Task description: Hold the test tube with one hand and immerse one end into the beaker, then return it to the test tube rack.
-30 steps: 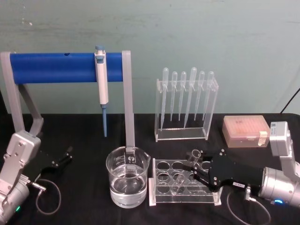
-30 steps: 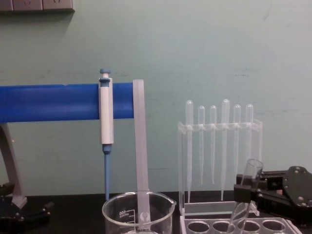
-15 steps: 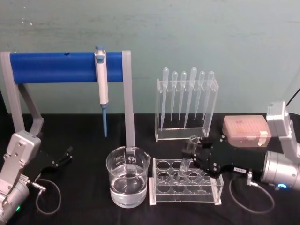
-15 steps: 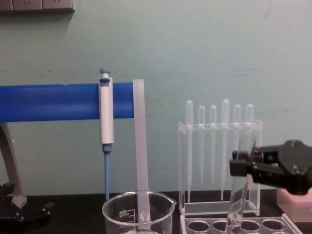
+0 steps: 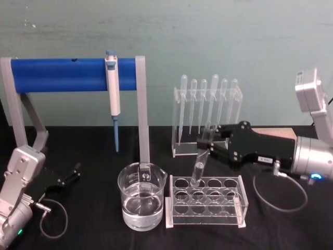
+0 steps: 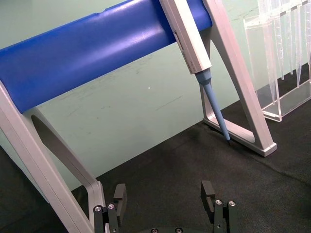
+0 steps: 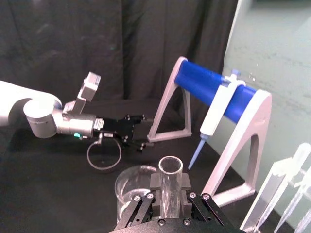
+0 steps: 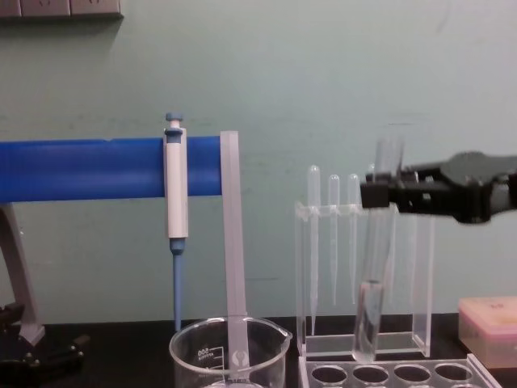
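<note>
Now higher above rack [image 5: 205, 220]: test tube [image 5: 200, 166], right end effector [image 5: 208, 141]

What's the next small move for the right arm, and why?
Probably carry the test tube left toward the beaker. The right pincer grips it above the test tube rack, bottom apparently clear of the holes; the beaker stands to the rack's left. The left pincer lies parked, open.

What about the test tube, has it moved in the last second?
Yes. The right gripper lifted the test tube upward: in the chest view its bottom, earlier down inside the tube rack, now hangs near the rack's top.
</note>
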